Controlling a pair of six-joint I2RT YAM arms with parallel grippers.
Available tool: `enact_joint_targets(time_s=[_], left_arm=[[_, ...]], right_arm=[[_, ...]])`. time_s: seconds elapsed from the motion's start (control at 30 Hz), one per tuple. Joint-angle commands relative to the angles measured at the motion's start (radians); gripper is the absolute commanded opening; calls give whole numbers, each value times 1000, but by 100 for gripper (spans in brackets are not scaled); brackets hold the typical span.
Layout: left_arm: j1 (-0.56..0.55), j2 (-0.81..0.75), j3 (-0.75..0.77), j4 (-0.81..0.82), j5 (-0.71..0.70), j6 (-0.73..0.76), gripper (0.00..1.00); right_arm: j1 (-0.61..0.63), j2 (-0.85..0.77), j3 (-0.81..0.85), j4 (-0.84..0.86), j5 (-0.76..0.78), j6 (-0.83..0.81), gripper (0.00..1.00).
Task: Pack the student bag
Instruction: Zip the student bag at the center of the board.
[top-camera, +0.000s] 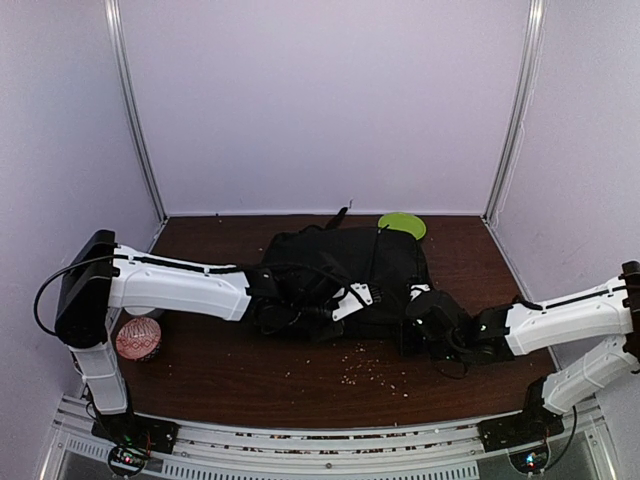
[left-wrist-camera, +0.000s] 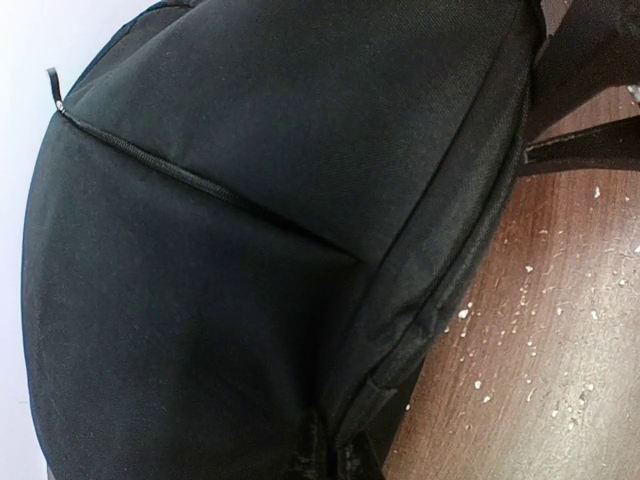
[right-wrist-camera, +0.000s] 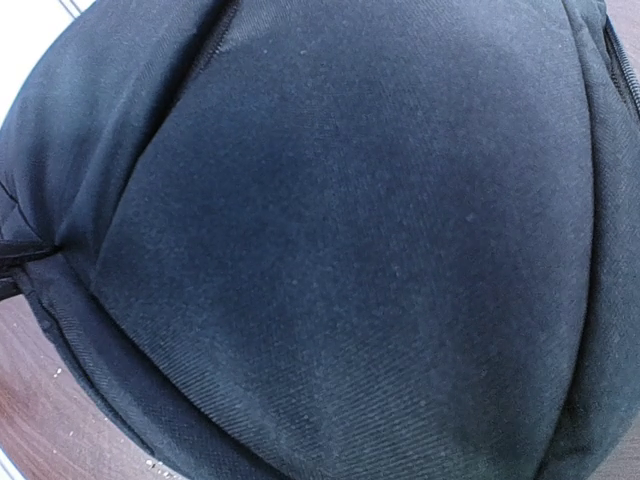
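Student bag (top-camera: 345, 260): black, lying flat, table centre toward 12 o'clock, visible zip closed. Left gripper (top-camera: 350, 305): closed tight at its 6 o'clock edge. Right gripper (top-camera: 420, 315): at 4 o'clock, opening cannot be told. Lying outside: green disc (top-camera: 402, 224) at 1 o'clock, patterned ball (top-camera: 138, 338) at 8 o'clock; packing judged unfinished

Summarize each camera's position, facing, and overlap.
Top external: above and behind the bases, looking down on the table; left arm and right arm show, reaching the student bag.
Left wrist: close against the bag's zipped panel, crumbs on wood at right; closed fingertips visible at the bottom edge.
Right wrist: close on plain bag fabric; no fingers visible.
Shared: all see the bag; top and left wrist see crumbs.
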Motion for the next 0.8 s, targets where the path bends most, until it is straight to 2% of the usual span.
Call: enact_joint_targets(time_s=[0.0,0.1,0.4,0.77], left_arm=[[-13,-30,29,-34,48,-29,0],[-14,-32,28,-35,50,-31,0],[-14,-30,23,-36,43,-33,0],[-13,-8,16,-45,-20,-47,0]], right_arm=[[3,19,27,22,29,-6,34],[3,29,37,19,39,-6,31],[5,32,39,9,20,-4,0],[4,-106,-48,-90,44,29,0]])
